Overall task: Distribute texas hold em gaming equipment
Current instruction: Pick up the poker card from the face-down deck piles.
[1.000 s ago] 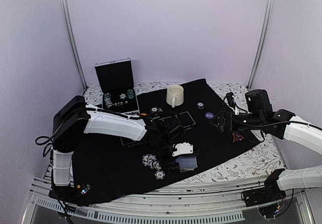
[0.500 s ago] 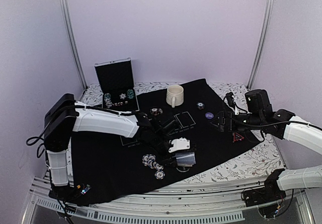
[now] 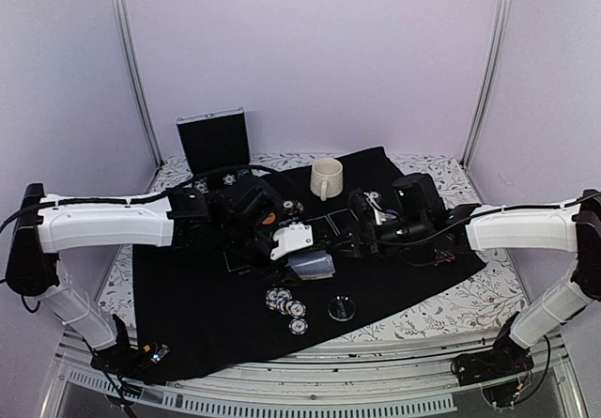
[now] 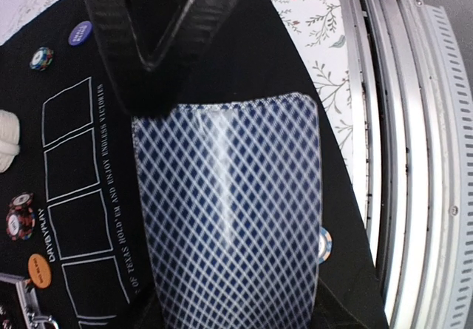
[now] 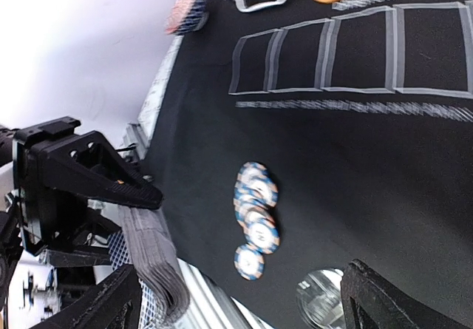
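Left gripper (image 3: 304, 256) lifted card deck (image 3: 319, 268) from mat (image 3: 188, 305) front edge toward centre; right gripper (image 3: 361, 239) swung in from right edge.

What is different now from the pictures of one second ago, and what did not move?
The left gripper closed on the deck of cards near the front edge of the mat, lifted it and carried it back toward the middle. The right gripper, open, swung left from the mat's right side toward the middle. The poker chips and the mug stayed in place.
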You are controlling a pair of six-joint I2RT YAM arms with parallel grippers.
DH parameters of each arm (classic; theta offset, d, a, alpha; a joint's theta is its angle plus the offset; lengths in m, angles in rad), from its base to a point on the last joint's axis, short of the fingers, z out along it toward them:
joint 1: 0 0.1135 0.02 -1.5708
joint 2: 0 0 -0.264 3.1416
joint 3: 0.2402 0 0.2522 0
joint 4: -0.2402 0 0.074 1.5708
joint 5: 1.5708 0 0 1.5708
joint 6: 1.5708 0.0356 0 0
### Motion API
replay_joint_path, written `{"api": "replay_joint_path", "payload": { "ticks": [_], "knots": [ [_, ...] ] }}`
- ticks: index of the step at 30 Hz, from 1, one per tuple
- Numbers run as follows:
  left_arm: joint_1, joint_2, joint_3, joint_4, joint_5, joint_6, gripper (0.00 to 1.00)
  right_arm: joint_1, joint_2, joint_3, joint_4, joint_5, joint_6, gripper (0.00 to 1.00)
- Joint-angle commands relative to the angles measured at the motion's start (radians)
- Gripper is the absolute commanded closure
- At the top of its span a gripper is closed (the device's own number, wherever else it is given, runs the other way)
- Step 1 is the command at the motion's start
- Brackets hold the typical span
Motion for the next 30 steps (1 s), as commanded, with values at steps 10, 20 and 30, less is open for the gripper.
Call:
{"api": "replay_joint_path", "payload": {
  "ticks": [10,20,30],
  "knots": [
    [0.092,-0.137,-0.05,-0.043,-0.05,-0.017,0.51,0.091,0.261,0.206,0.25,-0.222,0.049,0.18],
    [0.094,-0.15,-0.043,-0.081,-0.053,0.027,0.51,0.1,0.358,0.261,0.302,-0.254,0.11,0.4],
    [0.096,-0.157,-0.037,-0.078,-0.124,0.026,0.35,0.113,0.39,0.308,0.305,-0.323,0.116,0.97]
  ]
}}
